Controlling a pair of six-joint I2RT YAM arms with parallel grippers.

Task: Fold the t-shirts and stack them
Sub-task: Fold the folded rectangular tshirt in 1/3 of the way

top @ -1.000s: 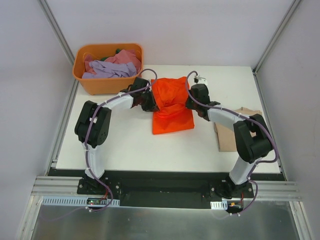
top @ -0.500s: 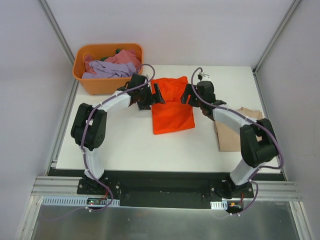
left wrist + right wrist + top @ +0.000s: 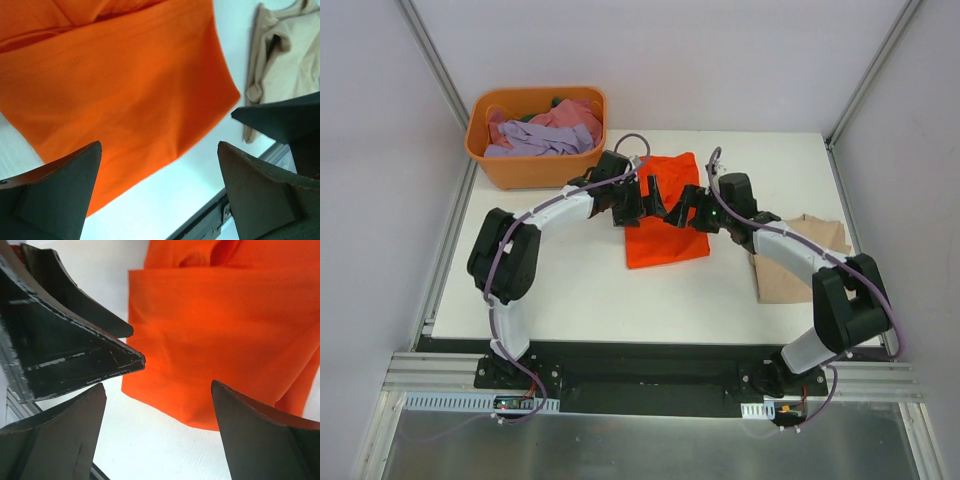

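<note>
My left gripper [image 3: 648, 196] stands wide open over the folded orange t-shirt [image 3: 665, 240], gripping nothing. Far left, the tub [image 3: 520, 172] holds a lilac t-shirt [image 3: 535, 140] and a pink t-shirt [image 3: 572, 118]. Bare table [image 3: 570, 290] lies left of the orange edge and in front of it. My right gripper [image 3: 692, 210], open and empty too, is close beside the left. The tan t-shirt [image 3: 790, 270] lies at the right edge.

One t-shirt [image 3: 665, 240] lies flat on the table [image 3: 580, 290], centre-far. A second t-shirt [image 3: 785, 278] lies to its right. A tub [image 3: 520, 172], far left, holds further t-shirts [image 3: 542, 136].
</note>
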